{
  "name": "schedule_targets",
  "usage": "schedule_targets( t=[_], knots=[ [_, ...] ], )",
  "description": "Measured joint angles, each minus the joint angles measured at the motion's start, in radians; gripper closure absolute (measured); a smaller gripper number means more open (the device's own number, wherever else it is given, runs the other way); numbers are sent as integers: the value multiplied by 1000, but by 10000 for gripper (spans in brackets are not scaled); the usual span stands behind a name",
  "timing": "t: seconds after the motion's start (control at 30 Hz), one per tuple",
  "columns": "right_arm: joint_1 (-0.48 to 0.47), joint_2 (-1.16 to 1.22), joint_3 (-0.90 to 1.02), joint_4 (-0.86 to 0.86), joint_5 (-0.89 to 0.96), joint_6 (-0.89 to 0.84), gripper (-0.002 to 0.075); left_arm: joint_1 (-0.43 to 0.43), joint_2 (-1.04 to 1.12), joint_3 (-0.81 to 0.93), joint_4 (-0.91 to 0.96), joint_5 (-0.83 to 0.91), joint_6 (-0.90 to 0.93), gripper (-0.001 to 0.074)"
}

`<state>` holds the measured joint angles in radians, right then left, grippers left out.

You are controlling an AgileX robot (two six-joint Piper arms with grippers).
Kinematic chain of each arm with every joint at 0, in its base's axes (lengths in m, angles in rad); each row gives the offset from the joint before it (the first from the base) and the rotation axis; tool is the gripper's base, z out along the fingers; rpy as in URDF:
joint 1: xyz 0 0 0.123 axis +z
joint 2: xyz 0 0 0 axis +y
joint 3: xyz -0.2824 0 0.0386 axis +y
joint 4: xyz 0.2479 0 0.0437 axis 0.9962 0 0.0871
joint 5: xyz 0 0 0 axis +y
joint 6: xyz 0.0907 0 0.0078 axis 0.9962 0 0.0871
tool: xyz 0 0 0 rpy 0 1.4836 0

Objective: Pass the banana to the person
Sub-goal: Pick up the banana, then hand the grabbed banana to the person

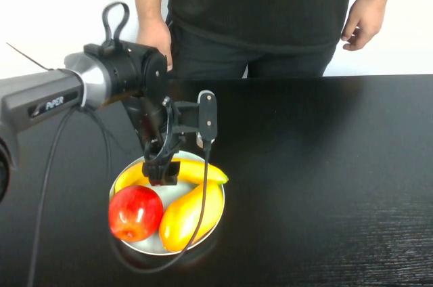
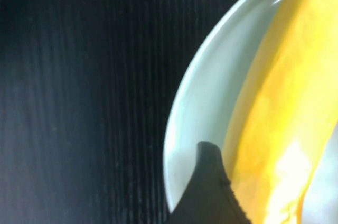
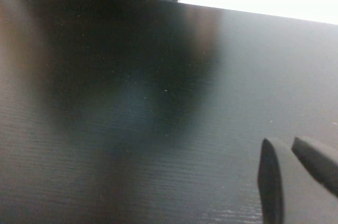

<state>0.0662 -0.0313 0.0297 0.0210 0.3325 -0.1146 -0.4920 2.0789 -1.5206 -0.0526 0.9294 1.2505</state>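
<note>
1. The left part of the black desk (image 1: 325, 165) is being crossed by the left arm, which is being reached in from the left edge and angled down over a white plate (image 1: 216, 223).
2. The left gripper (image 1: 164, 177) is being held down on the banana (image 1: 196, 170), at the plate's far side; in the left wrist view one dark fingertip (image 2: 208, 182) is being seen touching the plate beside the yellow skin, so the fingers are being kept wide apart around the fruit, though a firm grip cannot be told.
3. The banana is being carried by the plate, lying across its far rim, with a red apple (image 1: 135, 212) near the left front and a yellow-orange mango (image 1: 189, 216) just beside it to the right.
4. The plate is being kept near the desk's front edge; to its right a wide stretch of bare desk is being left open.
5. The right gripper (image 3: 296, 168) is being held well above the desk, its fingers being kept nearly together.
6. The person (image 1: 264, 9) is being seen standing behind the desk's far edge, hands hanging at the sides.
</note>
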Motion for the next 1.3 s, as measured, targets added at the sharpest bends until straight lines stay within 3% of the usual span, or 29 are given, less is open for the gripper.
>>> schedule_targets(
  t=[0.43, 0.63, 0.93, 1.3],
  knots=[
    [0, 0, 0, 0, 0, 0, 733, 0, 70, -2, 6, -82, 2, 280],
    [0, 0, 0, 0, 0, 0, 733, 0, 77, -7, 11, -86, 7, 457],
    [0, 0, 0, 0, 0, 0, 733, -17, -1, -7, 78, -3, 23, 452],
    [0, 0, 0, 0, 0, 0, 733, -166, -234, -38, 294, 140, -142, 452]
  ],
)
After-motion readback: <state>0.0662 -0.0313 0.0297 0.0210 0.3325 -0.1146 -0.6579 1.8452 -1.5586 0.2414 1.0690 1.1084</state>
